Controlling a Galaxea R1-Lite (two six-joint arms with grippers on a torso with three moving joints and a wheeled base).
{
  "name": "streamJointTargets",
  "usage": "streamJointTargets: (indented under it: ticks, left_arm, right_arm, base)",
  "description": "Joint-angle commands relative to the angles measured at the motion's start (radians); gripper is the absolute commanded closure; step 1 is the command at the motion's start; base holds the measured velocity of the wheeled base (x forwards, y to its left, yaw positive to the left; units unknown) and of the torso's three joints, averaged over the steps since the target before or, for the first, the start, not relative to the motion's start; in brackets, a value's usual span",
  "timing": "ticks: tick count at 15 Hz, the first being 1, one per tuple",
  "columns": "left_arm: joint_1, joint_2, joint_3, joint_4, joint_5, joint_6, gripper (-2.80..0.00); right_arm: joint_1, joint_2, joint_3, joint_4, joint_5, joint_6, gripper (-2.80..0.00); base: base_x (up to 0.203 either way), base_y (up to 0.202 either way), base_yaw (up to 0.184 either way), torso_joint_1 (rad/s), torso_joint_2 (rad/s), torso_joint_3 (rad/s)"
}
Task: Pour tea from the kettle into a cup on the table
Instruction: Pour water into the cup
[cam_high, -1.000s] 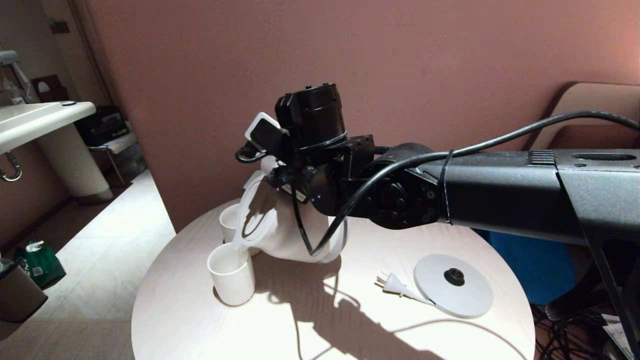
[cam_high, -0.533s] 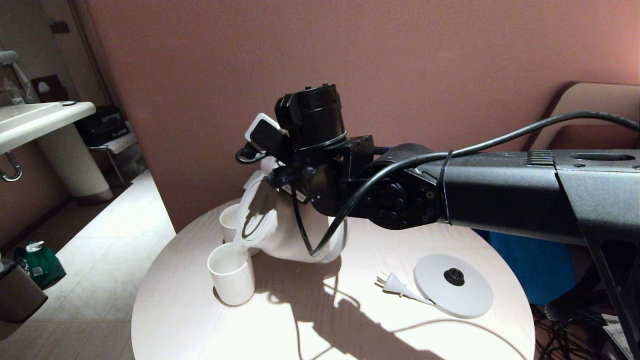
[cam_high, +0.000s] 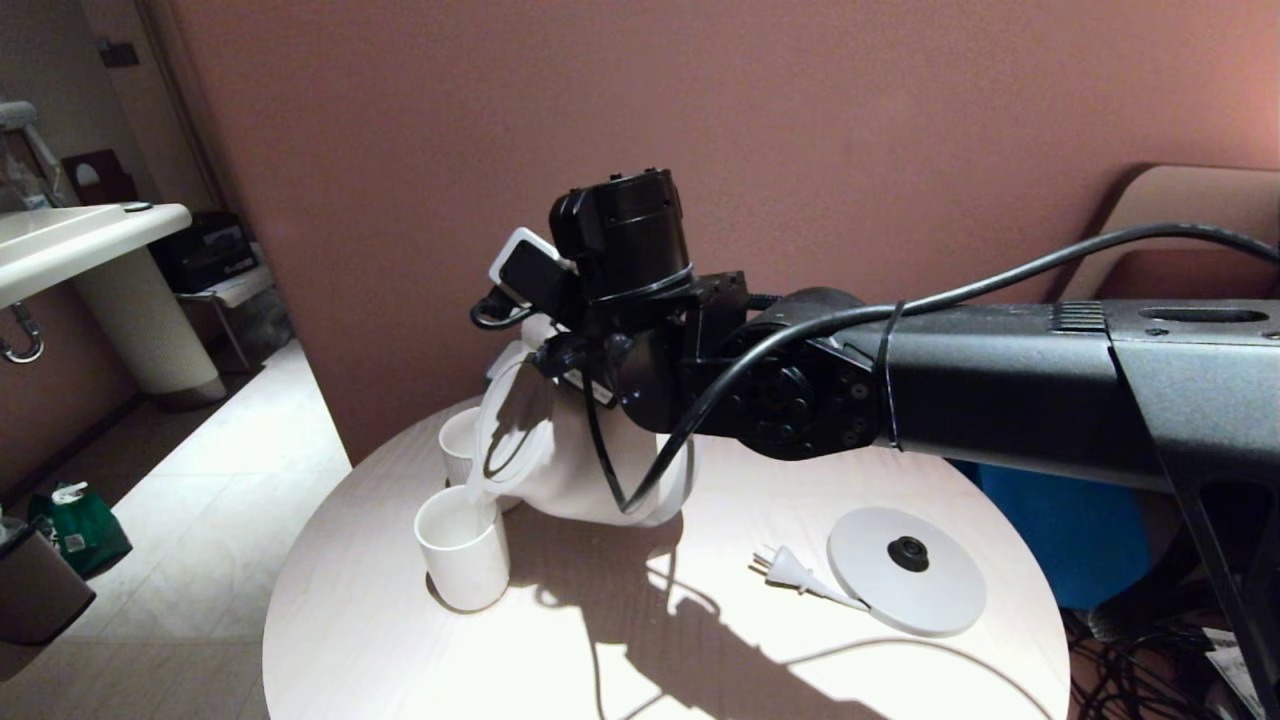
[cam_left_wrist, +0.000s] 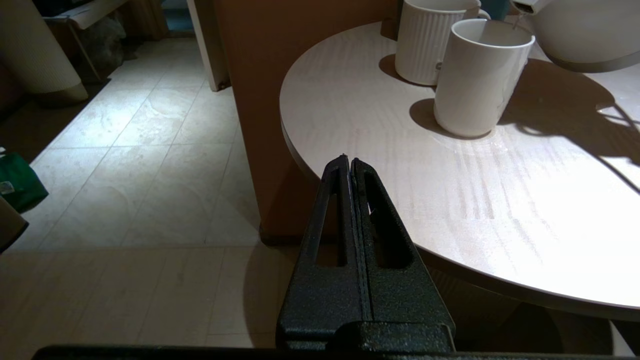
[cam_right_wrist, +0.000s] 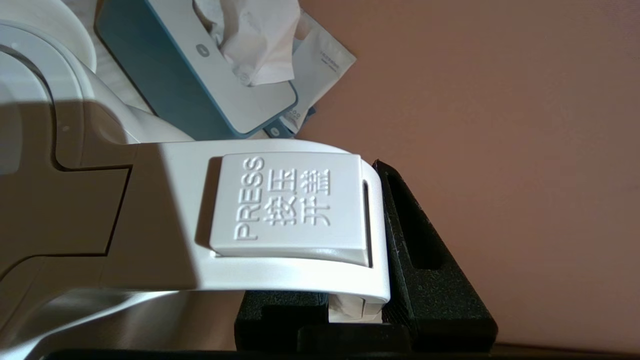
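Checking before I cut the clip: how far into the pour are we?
Done: the kettle is off its base disc, held by the handle in the right gripper, and tilted with its spout over the cup.
In hand: a thin stream of tea runs into the cup.
Left: levelling the kettle and setting it down.
The left gripper hangs shut beside the table.

The kettle (cam_right_wrist: 75, 210) is seen close up — its white handle, with a raised button marked PRESS, is clamped in the right end effector (cam_right_wrist: 360, 300). Beyond it a teal tissue box (cam_right_wrist: 200, 75) is seen against a reddish-brown wall.
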Motion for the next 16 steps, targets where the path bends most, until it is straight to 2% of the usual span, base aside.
streamJointTargets:
  ticks: [1,16]
  left_arm:
    - [0.0,0.001,0.0,0.0,0.0,-0.001,0.0]
    - [0.0,0.001,0.0,0.0,0.0,0.0,0.0]
  right_arm:
    - [0.0,0.007,0.0,0.0,-0.004,-0.005,0.0]
    - [0.001,0.012,0.001,-0.023,-0.008,-0.006,0.0]
  base:
    - [0.0,0.0,0.0,0.0,0.0,0.0]
    - [0.0,0.0,0.0,0.0,0.0,0.0]
